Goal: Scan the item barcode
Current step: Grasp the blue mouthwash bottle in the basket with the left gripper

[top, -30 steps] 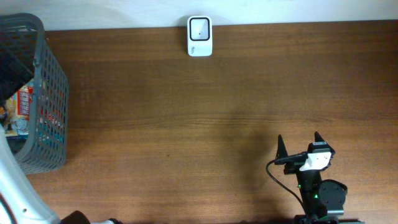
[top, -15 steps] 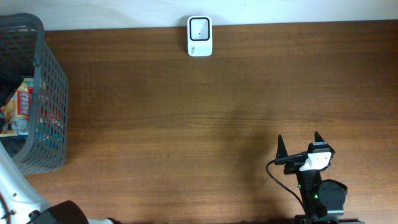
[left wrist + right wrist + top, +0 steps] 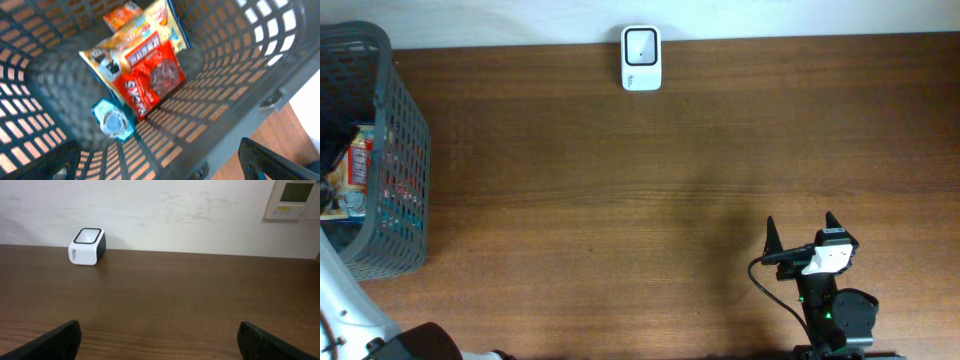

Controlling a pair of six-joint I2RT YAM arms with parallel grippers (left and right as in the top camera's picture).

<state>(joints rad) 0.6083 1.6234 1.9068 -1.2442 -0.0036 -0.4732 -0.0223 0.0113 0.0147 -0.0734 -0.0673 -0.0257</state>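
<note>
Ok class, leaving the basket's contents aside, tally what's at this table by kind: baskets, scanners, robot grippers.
Grey plastic mesh basket: 1
White box-shaped barcode scanner: 1
Black two-finger grippers: 2 (left gripper, right gripper)
Total: 4

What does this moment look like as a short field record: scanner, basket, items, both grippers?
scanner: white scanner at far edge of table
basket: grey basket at table's left end
items: snack packets and blue tub inside basket
left gripper: open, above basket, holding nothing
right gripper: open, empty, facing scanner
</note>
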